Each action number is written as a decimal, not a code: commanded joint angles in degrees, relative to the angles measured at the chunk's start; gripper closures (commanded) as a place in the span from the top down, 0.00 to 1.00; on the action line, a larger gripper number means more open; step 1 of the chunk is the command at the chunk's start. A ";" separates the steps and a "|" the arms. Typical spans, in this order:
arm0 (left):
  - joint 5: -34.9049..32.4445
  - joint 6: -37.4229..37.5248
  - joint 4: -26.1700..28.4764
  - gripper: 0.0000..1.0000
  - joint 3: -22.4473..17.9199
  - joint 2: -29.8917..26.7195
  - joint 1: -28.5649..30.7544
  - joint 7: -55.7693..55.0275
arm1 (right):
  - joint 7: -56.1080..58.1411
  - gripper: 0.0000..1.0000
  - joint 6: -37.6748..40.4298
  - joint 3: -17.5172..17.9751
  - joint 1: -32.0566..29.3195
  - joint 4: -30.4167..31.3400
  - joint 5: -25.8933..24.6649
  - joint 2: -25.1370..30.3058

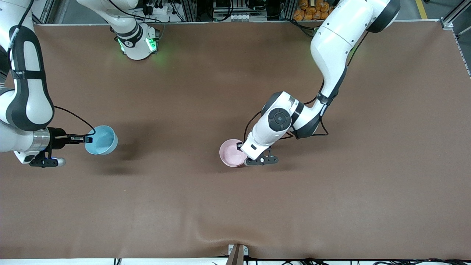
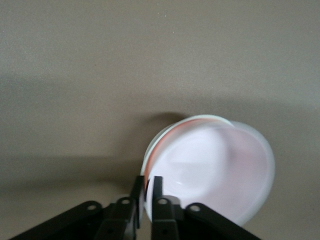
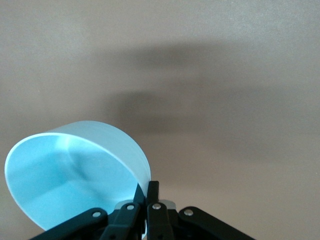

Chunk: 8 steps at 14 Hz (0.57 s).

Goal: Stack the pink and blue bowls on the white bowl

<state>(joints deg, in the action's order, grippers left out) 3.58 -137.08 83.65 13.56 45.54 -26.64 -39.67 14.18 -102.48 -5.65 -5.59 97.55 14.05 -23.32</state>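
Bowls are showing in two spots in the front view. The pink bowl (image 1: 232,152) is sitting near the middle of the brown table (image 1: 235,206), a small round pale tub, with the left gripper (image 1: 243,157) standing at its rim on the side toward the left arm's end. The blue bowl (image 1: 101,140), light blue and tilted, is hanging over the table well toward the right arm's end from the pink bowl, in the right gripper (image 1: 89,139).

In the left wrist view, the pink bowl (image 2: 220,172) is nesting in the white bowl (image 2: 165,142), whose rim is peeking out beneath. The left fingers (image 2: 156,192) are straddling the rim, slightly parted, and whether they are gripping cannot be told.

In the right wrist view, the right fingers (image 3: 152,197) are pinching the blue bowl (image 3: 70,175) by its wall.
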 commanded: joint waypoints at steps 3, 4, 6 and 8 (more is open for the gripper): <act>-0.50 0.24 -0.94 1.00 -0.64 -0.71 -0.96 -3.31 | -1.61 0.00 1.58 -0.06 0.84 1.15 1.07 2.40; -0.59 0.85 -0.94 1.00 -0.64 -1.50 -0.70 -3.31 | -1.61 0.00 1.67 -0.06 1.02 1.15 1.07 2.49; -1.90 5.14 -1.12 1.00 -1.08 -3.87 0.18 -3.23 | -1.78 0.00 1.93 -0.06 1.72 1.15 1.07 2.93; -6.02 9.01 -1.12 1.00 -1.87 -6.68 2.28 -3.05 | -3.62 0.00 2.28 -0.06 1.90 1.15 1.07 3.19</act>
<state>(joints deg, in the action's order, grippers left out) 1.18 -132.55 81.90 12.33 42.87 -26.14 -41.33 12.53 -100.95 -5.64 -4.06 97.55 14.35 -22.26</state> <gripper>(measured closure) 0.018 0.978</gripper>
